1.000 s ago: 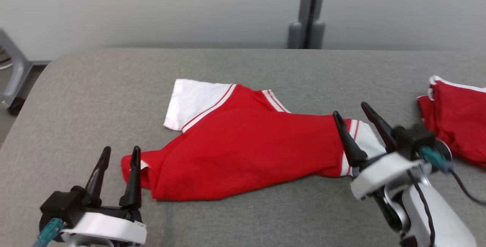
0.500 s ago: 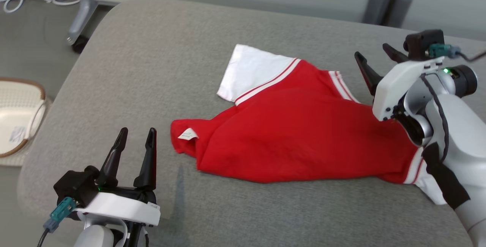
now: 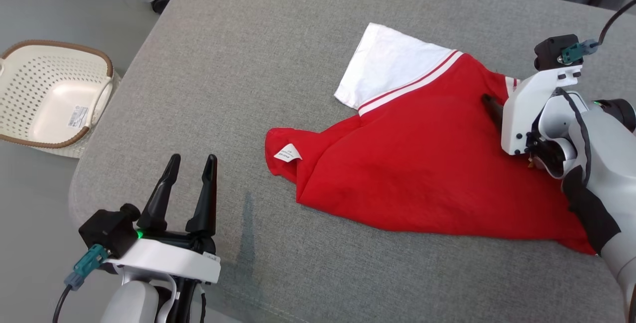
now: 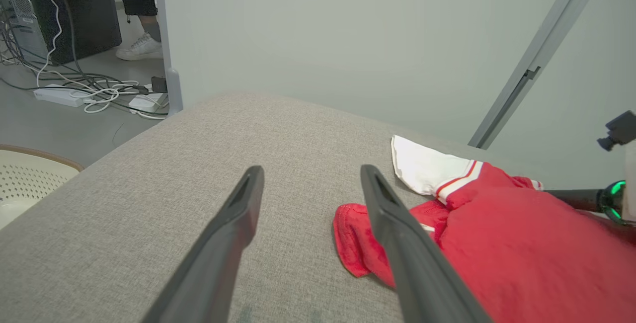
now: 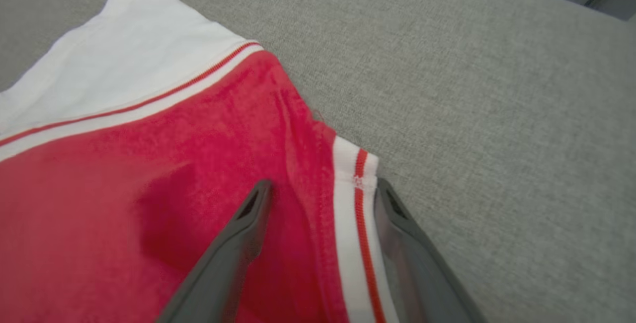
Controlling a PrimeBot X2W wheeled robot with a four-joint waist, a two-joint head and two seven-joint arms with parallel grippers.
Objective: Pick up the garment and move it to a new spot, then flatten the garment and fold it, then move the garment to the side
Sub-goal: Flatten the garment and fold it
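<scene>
We are logging the right gripper, released, having shifted across the garment to straddle its striped trim at upper right; left gripper idling released, grasp likely pending.

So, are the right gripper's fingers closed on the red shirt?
No, the fingers of the right gripper stand wide apart, with the striped trim of the red shirt between them.

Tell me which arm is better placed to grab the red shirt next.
Right, probably. The right tool is open, its fingers either side of the red shirt's striped trim. The left tool hangs open over bare grey padding, beside the shirt.
</scene>
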